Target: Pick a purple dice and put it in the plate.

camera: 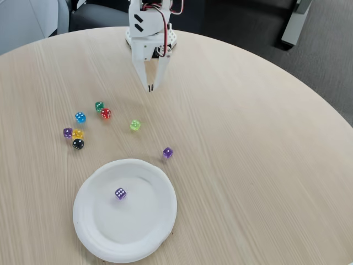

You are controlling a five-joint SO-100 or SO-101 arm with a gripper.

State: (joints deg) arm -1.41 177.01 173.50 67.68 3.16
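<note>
1. Dice lay scattered over a round, pale wood bench (248, 138) in the fixed view.
2. One purple dice (120, 193) sat inside the white plate (160, 221), a little left of its middle, pips showing on top.
3. A second purple die (167, 153) rested on the wood just beyond the plate's upper right rim, not touching it.
4. A third purple die (67, 132) sat in a small cluster at the left, touching a yellow die (78, 134), with a black die (78, 144) just below them.
5. Nearby were a blue die (80, 117), a green die (99, 106) and a red die (106, 114); a lime die (135, 125) lay apart from them.
6. The white end effector (150, 88) hung at the far side of the bench, tips pointing down, pressed nearly together and holding nothing, well apart from every die.
</note>
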